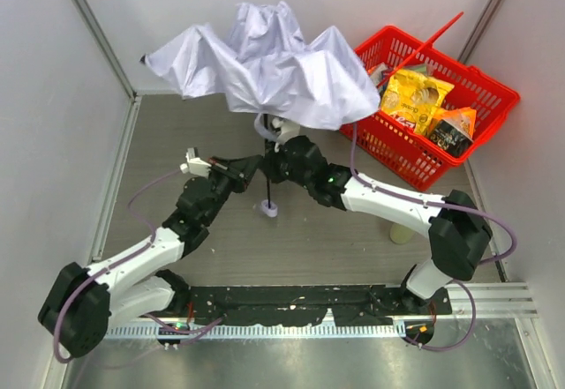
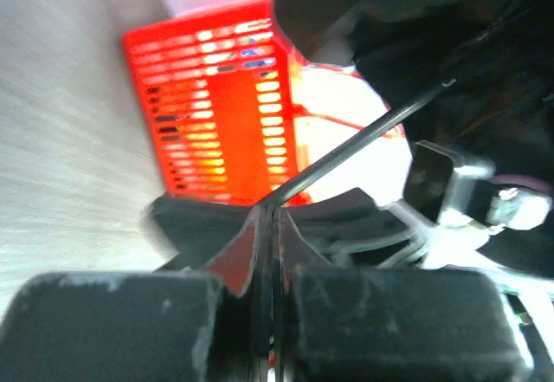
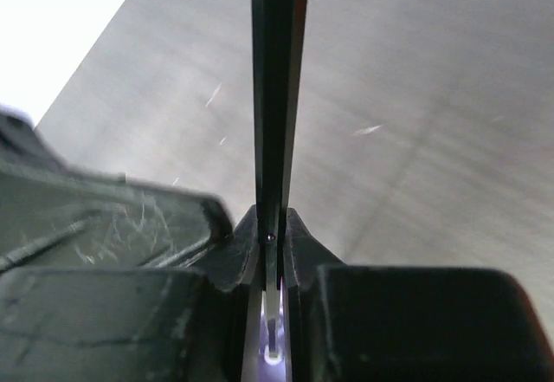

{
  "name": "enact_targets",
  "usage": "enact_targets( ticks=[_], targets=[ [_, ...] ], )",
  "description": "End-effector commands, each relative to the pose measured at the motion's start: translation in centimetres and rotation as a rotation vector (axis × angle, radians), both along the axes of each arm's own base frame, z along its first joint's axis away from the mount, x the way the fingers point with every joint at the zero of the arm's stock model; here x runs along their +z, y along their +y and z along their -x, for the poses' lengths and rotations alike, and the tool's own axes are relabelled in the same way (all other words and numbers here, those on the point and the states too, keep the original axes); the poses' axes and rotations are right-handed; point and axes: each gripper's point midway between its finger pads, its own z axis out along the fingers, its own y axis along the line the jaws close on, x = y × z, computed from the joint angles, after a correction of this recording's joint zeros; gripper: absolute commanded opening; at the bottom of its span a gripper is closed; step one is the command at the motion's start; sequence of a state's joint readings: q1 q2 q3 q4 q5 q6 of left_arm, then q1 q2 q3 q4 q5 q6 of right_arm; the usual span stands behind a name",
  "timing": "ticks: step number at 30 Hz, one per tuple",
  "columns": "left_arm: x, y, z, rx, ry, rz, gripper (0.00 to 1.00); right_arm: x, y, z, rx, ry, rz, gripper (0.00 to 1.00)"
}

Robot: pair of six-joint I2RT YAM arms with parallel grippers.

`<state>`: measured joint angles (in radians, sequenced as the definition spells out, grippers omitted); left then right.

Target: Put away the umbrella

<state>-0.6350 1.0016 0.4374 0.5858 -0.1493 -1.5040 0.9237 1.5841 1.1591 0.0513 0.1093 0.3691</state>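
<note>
Shaft [image 2: 363, 144] of the umbrella [image 1: 265, 67] is standing roughly upright; I'm clamping it with left gripper [image 2: 270, 213] and right gripper [image 3: 271, 226], the right nearer the canopy [image 1: 309, 89].

A pale lavender-white umbrella [image 1: 265, 67], plain and unpatterned, with a thin black shaft [image 1: 266, 188] and a pale lilac handle [image 1: 268, 210], stood at twelve o'clock over a brushed grey table [image 1: 353, 248]. At two o'clock was a bright red basket [image 1: 397, 155] with slotted lattice walls, holding a yellow packet [image 1: 413, 98] and a dark packet [image 1: 455, 133] edged in orange. The left arm [image 1: 141, 257] and right arm [image 1: 388, 199] were black and white, trailed by lilac cables [image 1: 144, 186]. A cream-coloured object [image 1: 402, 233] lay at four o'clock.
</note>
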Motion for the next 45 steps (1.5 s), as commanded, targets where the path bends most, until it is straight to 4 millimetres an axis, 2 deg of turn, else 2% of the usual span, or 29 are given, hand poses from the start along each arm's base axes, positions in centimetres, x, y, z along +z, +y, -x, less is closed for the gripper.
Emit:
enact_targets(
  ticks=[1,2,4,7,8,10,12,13,14,16,19,21,24,26,27,29,31,32,33,34,35,37,38,39,40,42,45],
  targets=[
    [-7.7,-3.8,3.6,-0.272,0.141,-0.311,0.00,21.9,-0.8,-3.3,-0.135,-0.450,-0.553,0.01],
    [-6.4,-3.9,3.1,-0.267,0.117,-0.341,0.00,21.7,-0.8,-3.4,-0.136,-0.454,-0.531,0.01],
    [-5.2,-3.5,2.8,-0.244,0.086,-0.386,0.00,20.9,-0.5,-3.8,-0.131,-0.465,-0.484,0.01],
    [-3.0,-2.5,3.4,-0.237,-0.012,-0.434,0.00,18.9,-1.0,-2.5,-0.078,-0.466,-0.435,0.01],
    [-1.8,-1.6,3.4,-0.201,-0.050,-0.442,0.01,18.4,-1.1,-2.2,-0.064,-0.458,-0.416,0.01],
    [-0.2,-0.6,4.4,-0.186,-0.139,-0.466,0.16,17.9,-1.9,-1.4,-0.045,-0.454,-0.398,0.01],
    [0.9,0.9,5.2,-0.149,-0.191,-0.487,0.41,17.4,-3.0,-1.1,-0.034,-0.437,-0.397,0.01],
    [1.3,1.9,5.5,-0.122,-0.200,-0.509,0.50,16.6,-3.9,-1.8,-0.051,-0.420,-0.393,0.01],
    [2.0,2.6,5.8,-0.101,-0.213,-0.527,0.59,15.8,-4.0,-1.5,-0.013,-0.403,-0.398,0.01],
    [3.3,3.5,6.5,-0.092,-0.255,-0.562,0.70,15.0,-4.6,-1.4,0.032,-0.369,-0.438,0.01],
    [5.7,4.5,7.5,-0.087,-0.295,-0.607,0.73,13.4,-5.9,-2.0,0.037,-0.331,-0.450,0.01],
    [6.5,5.6,7.9,-0.070,-0.266,-0.639,0.75,11.3,-6.2,-1.7,0.054,-0.288,-0.418,0.01],
    [8.0,6.6,8.3,-0.046,-0.249,-0.653,0.77,7.5,-6.5,-0.7,0.081,-0.230,-0.360,0.01],
    [8.7,6.9,8.3,-0.027,-0.257,-0.642,0.79,5.8,-7.0,0.1,0.095,-0.225,-0.338,0.01],
    [9.2,6.9,8.3,-0.021,-0.273,-0.635,0.81,6.0,-7.3,0.3,0.089,-0.241,-0.341,0.01],
    [9.9,6.9,8.1,-0.004,-0.284,-0.626,0.85,4.1,-7.7,1.3,0.120,-0.244,-0.311,0.01],
    [11.3,7.7,7.5,0.049,-0.275,-0.628,0.93,2.8,-8.1,2.1,0.164,-0.291,-0.271,0.01],
    [12.1,8.2,7.0,0.087,-0.255,-0.642,0.99,2.5,-8.3,2.2,0.170,-0.323,-0.252,0.01],
    [12.7,8.8,6.5,0.122,-0.230,-0.663,1.00,1.4,-8.6,2.6,0.173,-0.331,-0.241,0.01],
    [13.3,9.6,5.9,0.165,-0.202,-0.700,1.00,1.6,-8.8,2.5,0.176,-0.368,-0.240,0.01],
    [13.3,10.6,5.3,0.206,-0.158,-0.763,1.00,0.7,-9.1,3.0,0.184,-0.364,-0.228,0.01],
    [15.6,11.7,3.6,0.288,-0.132,-0.848,1.00,-0.2,-9.3,3.8,0.214,-0.390,-0.221,0.01],
    [16.1,12.2,2.8,0.320,-0.114,-0.869,1.00,0.6,-9.2,4.3,0.242,-0.428,-0.248,0.01],
    [16.6,12.6,1.7,0.339,-0.109,-0.859,1.00,0.1,-9.4,4.9,0.260,-0.438,-0.247,0.01],
    [16.9,12.6,0.5,0.329,-0.117,-0.827,1.00,0.6,-9.4,5.3,0.279,-0.462,-0.262,0.01],
    [17.1,12.5,-2.1,0.226,-0.126,-0.668,1.00,0.4,-9.5,5.7,0.295,-0.470,-0.254,0.01],
    [15.7,12.7,-6.0,0.062,-0.118,-0.483,1.00,0.5,-9.8,6.0,0.299,-0.489,-0.244,0.01]
  ],
)
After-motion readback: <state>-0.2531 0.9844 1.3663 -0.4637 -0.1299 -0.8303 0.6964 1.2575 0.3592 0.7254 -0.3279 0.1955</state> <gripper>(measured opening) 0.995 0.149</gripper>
